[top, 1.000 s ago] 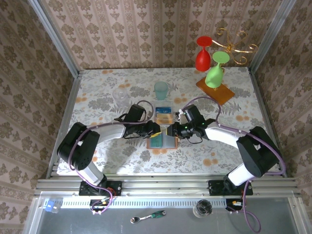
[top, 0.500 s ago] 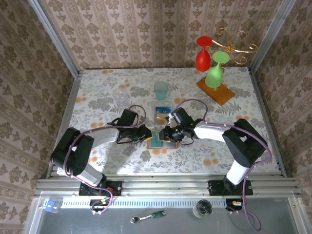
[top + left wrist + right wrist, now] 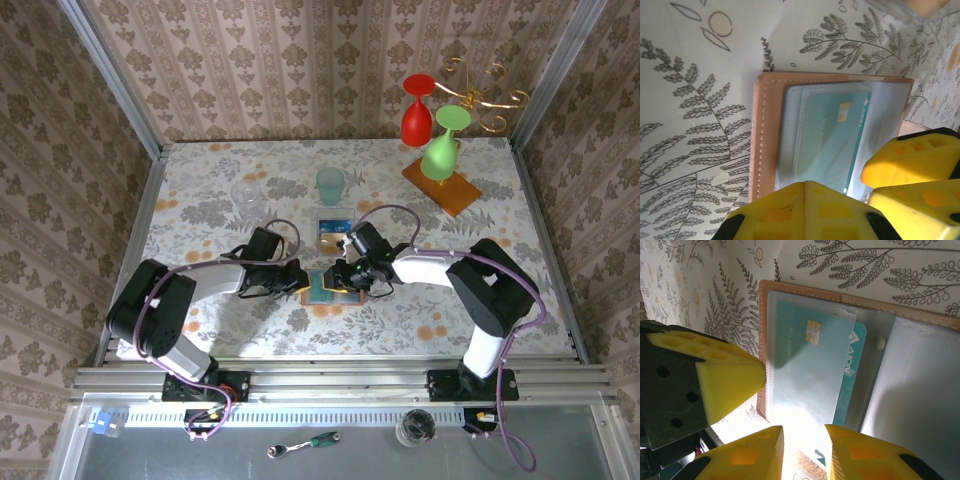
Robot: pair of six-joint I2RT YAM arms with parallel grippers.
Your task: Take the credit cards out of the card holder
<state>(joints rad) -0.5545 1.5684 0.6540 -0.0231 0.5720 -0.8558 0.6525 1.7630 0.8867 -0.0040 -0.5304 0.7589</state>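
The flower-patterned table [image 3: 200, 215] is reached across by both arms, whose tips are brought close together near its middle. Beneath and between those tips the tan leather card holder [image 3: 912, 385] is spread open and flat, with its grey inner pockets turned upward. Just beyond the fingers a clear tray [image 3: 335, 232] is set, with a blue and an orange flat item in it, both too small to be named.

The left gripper [image 3: 805, 189] is seen with its yellow fingers pressed together and no gap between them. Their tips are placed at the stitched tan border of the card holder; whether the leather is touched cannot be told. The right gripper [image 3: 804, 434] is held over an adjoining edge of the same half, its fingers set slightly apart with a narrow slot between them. A sliver of teal is visible in that slot, though whether anything is nipped is hidden by glare.

A teal credit card [image 3: 812, 367] is lodged in the translucent pocket, just ahead of the right fingers and beside the left ones. A strip along one side is bared past the pocket's edge. A small gold chip [image 3: 813, 333] is carried on its face.
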